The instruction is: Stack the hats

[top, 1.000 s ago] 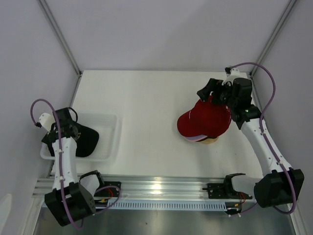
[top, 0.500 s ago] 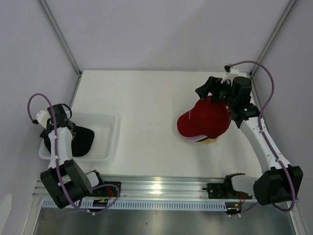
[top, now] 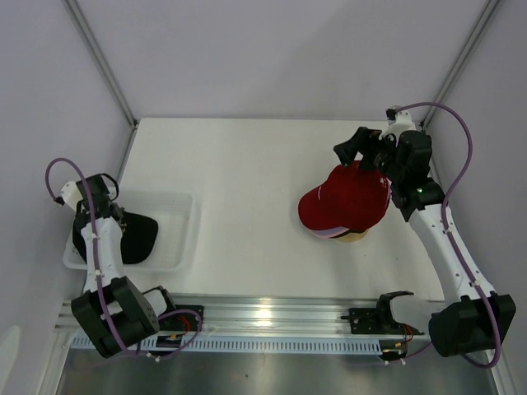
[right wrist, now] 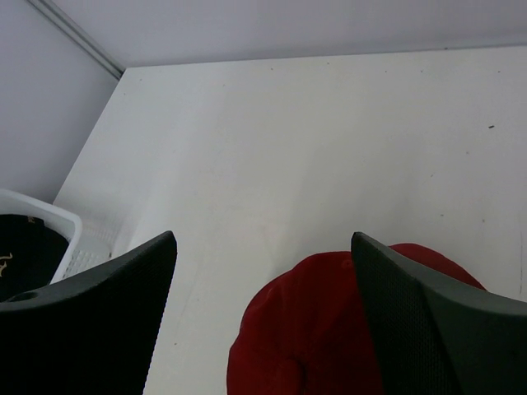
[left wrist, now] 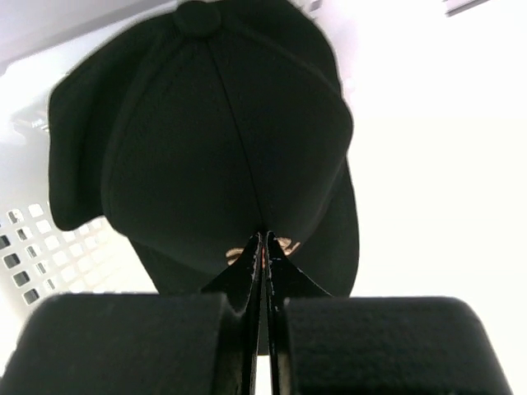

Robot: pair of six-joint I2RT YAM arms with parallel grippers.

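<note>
- White tabletop (top: 247,164) boxed in by pale grey walls, with a metal rail along the bottom of the overhead frame. It is matte, flat and lightly scuffed.
- Left gripper (left wrist: 263,240): fingers pressed together, just over the black cap (left wrist: 222,140) near its lower edge, just by a small tan embroidered mark.
- Change, left side: over the last second the left arm has swung its elbow a little way up the overhead frame. The cap has only shifted slightly inside the basket (top: 185,202). I read this as the left gripper still getting into place for the pick.
- Black cap, material: soft dark cloth with stitched panels meeting at a top button. The crown is domed and slightly slack, so I expect it to sag when lifted.
- Basket: rigid white plastic with square mesh holes in the wall, sitting at the left of the overhead frame.
- Right gripper (right wrist: 263,243): fingers spread wide with nothing between them, hanging above the rear of the red cap (top: 346,199).
- Change, right side: the right gripper has stayed almost in place. I take it the red cap is placed and released.
- Red cap: soft fabric with a rounded crown and a curved brim pointing lower left. It tops the stack at right of centre.
- Under it: a sliver of lavender brim (top: 329,234) and the tan wooden stand (top: 354,237) show. Any caps lower in the stack are hidden.
- Task standing: at least the black cap remains to go on.
</note>
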